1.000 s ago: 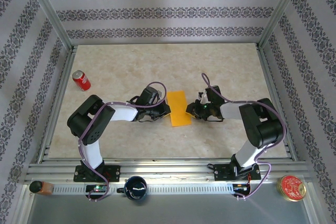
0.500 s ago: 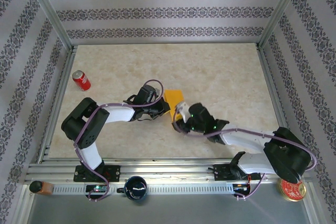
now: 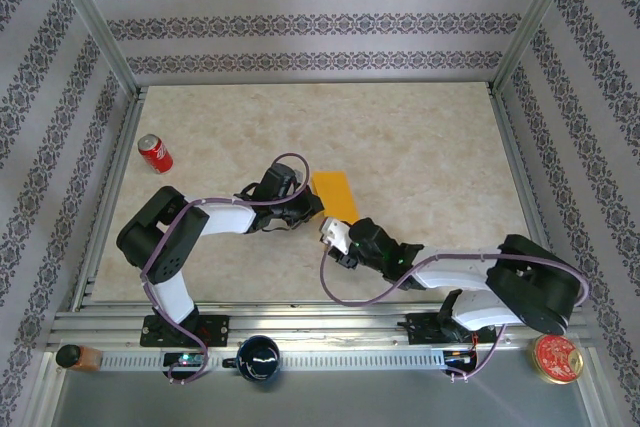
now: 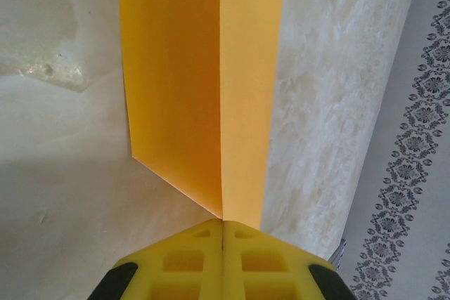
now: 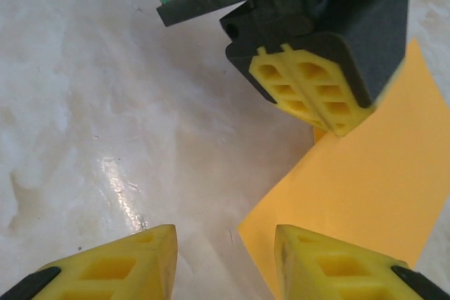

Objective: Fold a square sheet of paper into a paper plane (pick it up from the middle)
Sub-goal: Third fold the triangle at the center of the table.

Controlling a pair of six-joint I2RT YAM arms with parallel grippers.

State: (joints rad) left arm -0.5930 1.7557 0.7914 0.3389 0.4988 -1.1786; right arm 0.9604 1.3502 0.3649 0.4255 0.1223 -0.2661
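Pinching one end of the square sheet of paper (image 4: 204,89), the left claw (image 4: 222,226) is clenched tight, and the centre crease runs straight into the seam between its fingers. This appears meant to anchor the sheet near the middle of the table (image 3: 430,147). The sheet is creased lengthwise and is not yet a dart. The right claw (image 5: 225,244) hangs released, jaws apart above the sheet's near corner and gripping nothing. It is judged ready to take that corner for the next fold.
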